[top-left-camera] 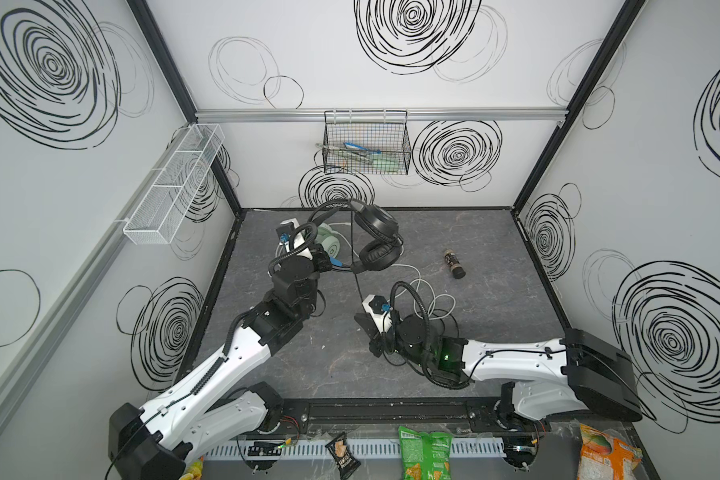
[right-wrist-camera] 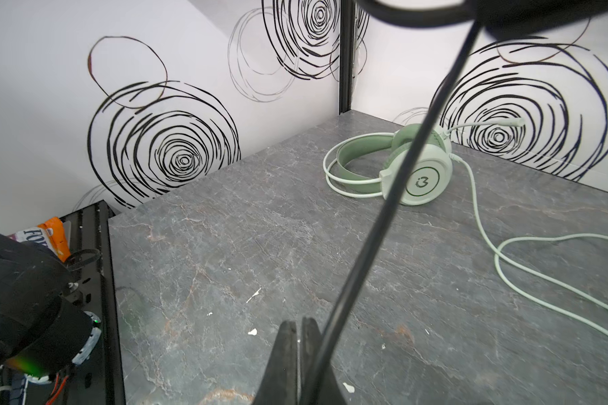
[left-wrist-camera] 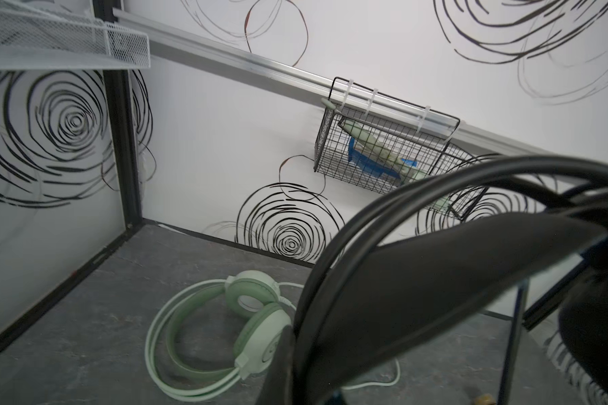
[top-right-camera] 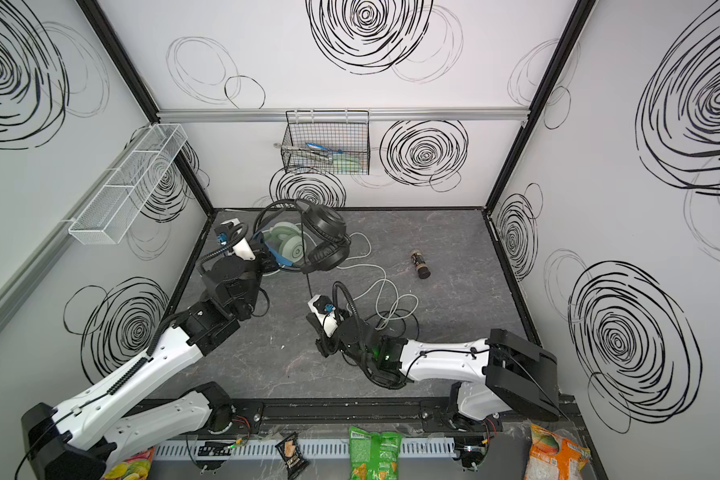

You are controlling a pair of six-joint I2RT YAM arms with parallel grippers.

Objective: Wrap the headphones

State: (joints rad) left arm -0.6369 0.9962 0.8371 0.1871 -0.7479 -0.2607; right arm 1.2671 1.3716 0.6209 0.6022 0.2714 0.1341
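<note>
At the bottom edge of both top views, snack bags lie in front of the arms' rail: a green bag (top-left-camera: 425,453), an orange bag (top-left-camera: 603,453) and a small dark packet (top-left-camera: 341,454). Above them the gray table (top-left-camera: 495,307) fills the middle of the frame.

The right claw (top-left-camera: 362,323) sits just right of centre, clenched. In the right wrist view its fingers (right-wrist-camera: 288,350) stand pressed nearly together at the bottom edge. The black cable (right-wrist-camera: 383,217) runs tight along one of them up to the top right. Whether it is pinched between them I cannot tell. Right of this claw, loops of the black cable and the white cable (top-left-camera: 420,286) lie loose on the table.

Higher up, left of centre, the left claw (top-left-camera: 327,262) is grasping the black headphones (top-left-camera: 377,226) by the headband. It holds them above the table, ear cups to its right. Their cable drops straight toward the right claw. In the left wrist view the headband is a big dark arc across the lower right.

Beneath and behind them, the green headphones (top-left-camera: 331,249) rest on the table near the back wall, in neither claw. The white cable trails from them toward the lower right.

A small brown bottle (top-left-camera: 454,264) lies on its side farther right, well apart from both headsets. A black wire basket (top-left-camera: 366,141) hangs on the back wall, and a white mesh shelf (top-left-camera: 175,183) on the wall at upper left.
</note>
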